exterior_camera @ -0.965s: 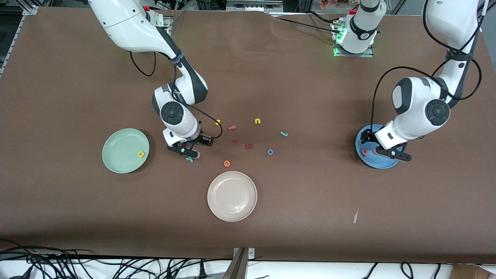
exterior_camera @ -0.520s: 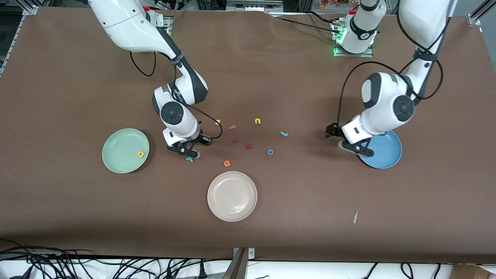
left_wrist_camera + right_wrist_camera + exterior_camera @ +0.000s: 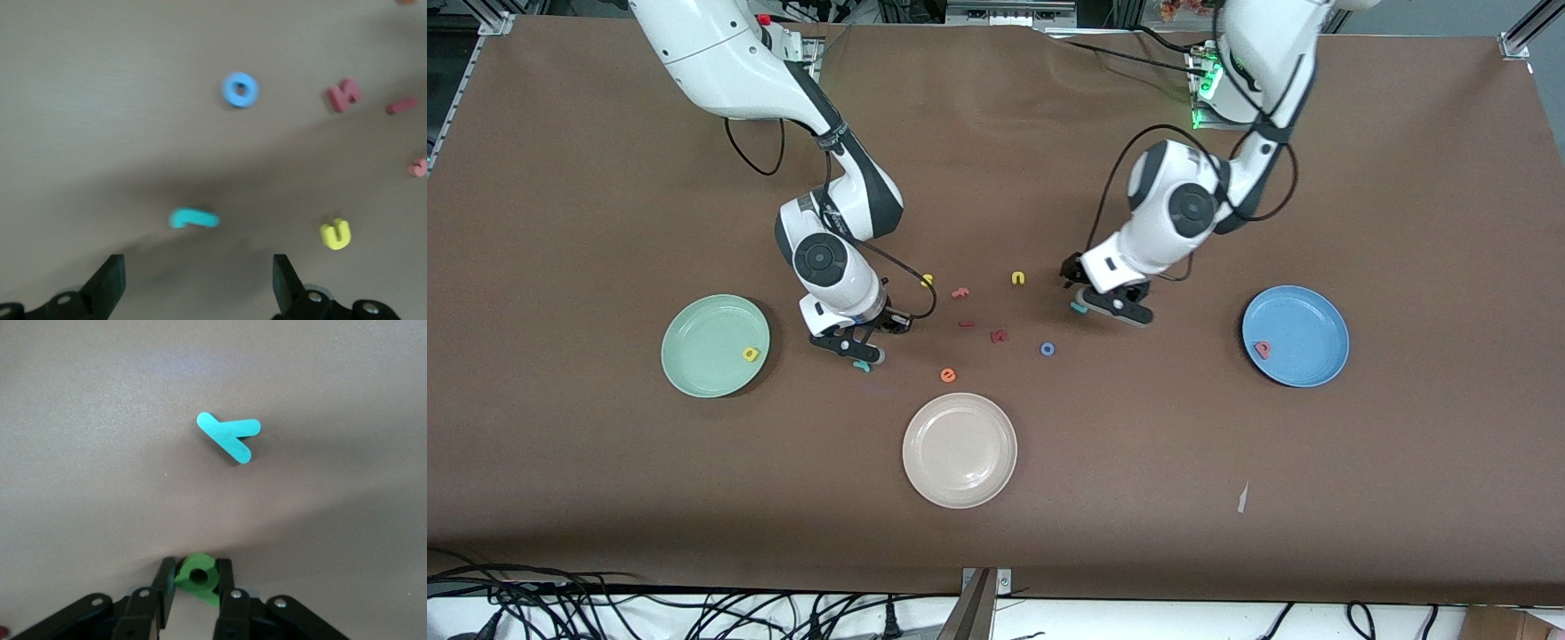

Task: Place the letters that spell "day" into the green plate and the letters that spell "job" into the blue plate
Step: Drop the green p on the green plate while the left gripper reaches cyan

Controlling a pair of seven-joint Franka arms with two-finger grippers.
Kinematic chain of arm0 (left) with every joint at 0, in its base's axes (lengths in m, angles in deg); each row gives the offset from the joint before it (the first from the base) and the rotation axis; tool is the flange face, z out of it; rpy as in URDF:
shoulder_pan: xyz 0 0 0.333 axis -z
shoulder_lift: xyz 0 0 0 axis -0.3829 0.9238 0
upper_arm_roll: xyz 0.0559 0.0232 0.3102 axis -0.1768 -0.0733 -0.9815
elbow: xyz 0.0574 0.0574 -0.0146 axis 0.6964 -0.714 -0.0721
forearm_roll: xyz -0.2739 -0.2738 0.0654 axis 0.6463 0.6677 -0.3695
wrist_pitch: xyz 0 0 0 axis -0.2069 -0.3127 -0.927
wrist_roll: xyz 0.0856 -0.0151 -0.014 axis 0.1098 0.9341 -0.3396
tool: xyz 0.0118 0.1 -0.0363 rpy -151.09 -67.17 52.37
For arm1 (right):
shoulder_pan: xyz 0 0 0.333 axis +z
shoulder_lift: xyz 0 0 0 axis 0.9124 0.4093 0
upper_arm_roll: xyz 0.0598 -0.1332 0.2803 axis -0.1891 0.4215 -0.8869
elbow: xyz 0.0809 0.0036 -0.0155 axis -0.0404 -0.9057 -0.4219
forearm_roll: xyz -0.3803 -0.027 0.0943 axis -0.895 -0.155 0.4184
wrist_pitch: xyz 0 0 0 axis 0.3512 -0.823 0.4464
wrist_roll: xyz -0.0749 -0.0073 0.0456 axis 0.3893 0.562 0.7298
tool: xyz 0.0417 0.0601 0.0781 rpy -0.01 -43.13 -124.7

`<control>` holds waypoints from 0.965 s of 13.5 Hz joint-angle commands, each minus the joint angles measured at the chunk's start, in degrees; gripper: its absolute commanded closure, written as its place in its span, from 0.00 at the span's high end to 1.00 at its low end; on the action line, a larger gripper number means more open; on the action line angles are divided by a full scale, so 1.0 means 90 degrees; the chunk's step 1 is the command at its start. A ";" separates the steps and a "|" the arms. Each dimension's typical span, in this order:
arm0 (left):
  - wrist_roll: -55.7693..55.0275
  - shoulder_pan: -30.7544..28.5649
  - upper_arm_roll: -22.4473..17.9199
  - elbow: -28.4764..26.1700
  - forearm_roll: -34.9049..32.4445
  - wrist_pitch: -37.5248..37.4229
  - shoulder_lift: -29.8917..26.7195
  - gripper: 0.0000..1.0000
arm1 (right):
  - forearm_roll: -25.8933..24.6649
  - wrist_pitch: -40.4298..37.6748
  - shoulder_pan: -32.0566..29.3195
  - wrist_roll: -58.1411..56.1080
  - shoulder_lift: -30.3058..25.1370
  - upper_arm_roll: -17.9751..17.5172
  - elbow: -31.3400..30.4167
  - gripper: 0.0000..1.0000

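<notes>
Two claws among scattered foam letters, three plates on the counter [image 3: 1227, 462].

Right claw [image 3: 195, 592] pinches the dark green "d" [image 3: 197, 577] beside one teal "y" [image 3: 229, 435]; left claw [image 3: 198, 283] gapes over the teal "j" [image 3: 193, 219]. Green plate [image 3: 694, 369] holds one yellow "a" [image 3: 751, 354]; blue plate [image 3: 1312, 338], one salmon "b" [image 3: 1262, 349].

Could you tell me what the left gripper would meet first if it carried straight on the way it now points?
Most likely the teal "j", which lies on the table just ahead of the open left gripper, roughly between its fingers; depth is hard to judge.
</notes>
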 commanded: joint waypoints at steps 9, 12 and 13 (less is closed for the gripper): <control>0.0150 0.0293 -0.0100 0.0057 -0.1548 0.0533 0.0385 0.92 | 0.0032 -0.2056 -0.0839 -0.1952 -0.0262 0.0079 0.0843 0.23; 0.0170 0.0293 -0.0100 0.0067 -0.2364 0.0787 0.0561 0.94 | -0.0056 -0.2292 -0.0880 -0.2862 -0.0351 0.0450 0.0794 0.23; 0.0160 0.0293 -0.0100 0.0067 -0.2542 0.0807 0.0600 0.92 | -0.0143 -0.2293 -0.0880 -0.3077 -0.0380 0.0576 0.0765 0.23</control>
